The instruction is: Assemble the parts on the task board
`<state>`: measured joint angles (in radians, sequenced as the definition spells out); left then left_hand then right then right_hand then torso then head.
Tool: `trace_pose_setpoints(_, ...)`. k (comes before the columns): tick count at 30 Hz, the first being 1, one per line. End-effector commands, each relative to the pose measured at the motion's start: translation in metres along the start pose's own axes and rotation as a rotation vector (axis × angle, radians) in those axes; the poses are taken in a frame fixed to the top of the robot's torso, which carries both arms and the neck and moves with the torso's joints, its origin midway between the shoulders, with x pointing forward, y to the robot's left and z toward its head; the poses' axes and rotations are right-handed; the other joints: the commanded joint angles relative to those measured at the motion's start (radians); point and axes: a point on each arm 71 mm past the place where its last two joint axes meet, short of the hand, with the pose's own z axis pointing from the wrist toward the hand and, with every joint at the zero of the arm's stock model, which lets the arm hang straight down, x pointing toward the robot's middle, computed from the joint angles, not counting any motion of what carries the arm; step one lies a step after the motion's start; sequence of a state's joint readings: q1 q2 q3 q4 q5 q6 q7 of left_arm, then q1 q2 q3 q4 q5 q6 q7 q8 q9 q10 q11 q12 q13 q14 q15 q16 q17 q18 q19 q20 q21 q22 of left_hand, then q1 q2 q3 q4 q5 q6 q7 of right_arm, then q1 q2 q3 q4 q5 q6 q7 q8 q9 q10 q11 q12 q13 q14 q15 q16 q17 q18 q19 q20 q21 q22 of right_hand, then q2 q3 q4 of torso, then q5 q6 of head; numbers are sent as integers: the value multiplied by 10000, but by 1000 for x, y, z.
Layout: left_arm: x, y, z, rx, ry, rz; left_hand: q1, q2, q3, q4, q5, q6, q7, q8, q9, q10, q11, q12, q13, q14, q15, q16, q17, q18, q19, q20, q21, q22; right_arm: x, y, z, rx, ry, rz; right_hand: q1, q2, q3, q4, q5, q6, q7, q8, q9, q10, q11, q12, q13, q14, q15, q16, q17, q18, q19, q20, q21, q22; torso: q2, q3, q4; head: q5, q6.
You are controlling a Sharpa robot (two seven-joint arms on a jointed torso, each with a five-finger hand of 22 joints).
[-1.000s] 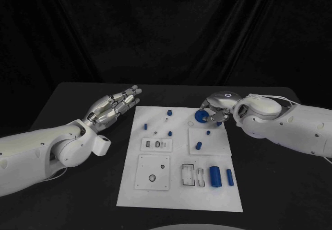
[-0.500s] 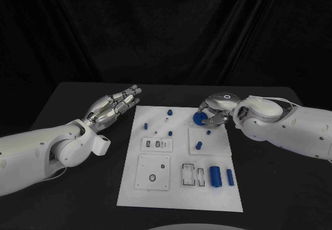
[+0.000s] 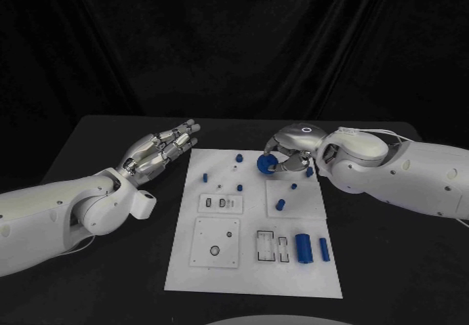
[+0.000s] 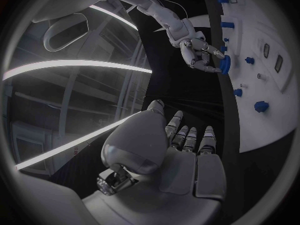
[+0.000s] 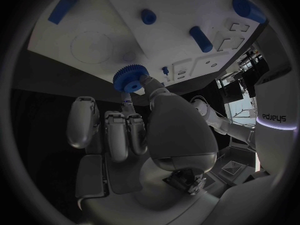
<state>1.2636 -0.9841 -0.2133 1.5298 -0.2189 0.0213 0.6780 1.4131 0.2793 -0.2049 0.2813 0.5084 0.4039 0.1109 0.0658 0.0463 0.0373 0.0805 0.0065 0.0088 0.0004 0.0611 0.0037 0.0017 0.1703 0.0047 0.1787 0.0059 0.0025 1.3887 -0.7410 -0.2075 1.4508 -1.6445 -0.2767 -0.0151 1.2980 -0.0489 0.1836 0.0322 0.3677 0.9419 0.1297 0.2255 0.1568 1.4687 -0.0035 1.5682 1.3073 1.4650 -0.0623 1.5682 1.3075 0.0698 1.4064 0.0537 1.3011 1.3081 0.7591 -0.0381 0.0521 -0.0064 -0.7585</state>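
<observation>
Gear (image 3: 263,163), blue and toothed, is pinched in the right hand (image 3: 290,157) above the far end of the task board (image 3: 256,271), seemingly mid-carry toward a seat, so next comes lowering it squarely, while the left hand (image 3: 159,152) hovers spread and empty.

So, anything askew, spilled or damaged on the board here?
Nothing stands out. The blue parts sit in order on the white board, the right hand holds a blue gear above it, and the left hand is open beside it.
</observation>
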Motion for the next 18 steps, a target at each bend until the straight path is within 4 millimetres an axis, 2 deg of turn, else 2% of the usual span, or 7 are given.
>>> trace_pose_setpoints(1,1,-6,1,812,103,-143,80,-6,65,-7,36,-13,30,67,10,15,36,31,12,-4,47,-37,-17,102,6,56,-11,15,-1,5,5,-228,80,129,-109,-26,4,73,137,369,-457,190,1849,1021,76,26,2635,1058,51,26,2633,-4,65,0,9,970,2,-3,15,3,-1)
trace_pose_setpoints(4,2,-6,2,803,116,-148,81,-3,70,-5,35,-11,30,70,11,17,37,31,12,-4,49,-37,-17,102,9,61,-9,17,-1,11,13,-410,119,133,-113,-38,32,88,223,347,-440,146,1841,1021,101,26,2635,1058,68,26,2633,-6,70,9,7,976,-3,1,9,-16,-12)
trace_pose_setpoints(9,3,-6,3,799,141,-161,81,-3,70,-5,35,-11,30,70,11,17,37,31,12,-4,49,-37,-17,102,9,61,-9,17,-1,21,25,-690,145,109,-107,-53,81,100,368,355,-423,105,1838,1021,125,26,2635,1058,90,26,2633,-7,71,26,-3,983,3,-4,38,-131,-10)
trace_pose_setpoints(11,3,-6,3,794,145,-164,81,2,76,-1,33,-10,30,72,11,20,37,32,13,-4,53,-37,-17,102,11,69,-7,18,-2,26,31,-817,144,91,-107,-53,81,100,368,355,-423,105,1838,1021,125,26,2635,1058,90,26,2633,-7,71,26,-3,983,-2,3,18,-125,-3)
trace_pose_setpoints(16,3,-6,3,778,137,-156,81,2,76,-1,33,-10,30,72,11,20,37,32,13,-4,53,-37,-17,102,11,69,-7,18,-2,34,42,-1024,131,42,-101,-60,96,100,403,353,-418,91,1836,1021,129,26,2635,1058,95,26,2633,-4,66,31,-15,979,3,-7,41,-122,12)
trace_pose_setpoints(18,3,-6,3,777,136,-154,81,3,78,1,31,-7,31,75,11,21,38,32,13,-4,55,-37,-17,103,14,75,-5,20,-2,36,45,-1063,128,27,-100,-61,97,99,405,352,-417,89,1836,1021,130,26,2635,1058,96,26,2633,-5,68,31,-12,981,1,-6,20,-103,11)
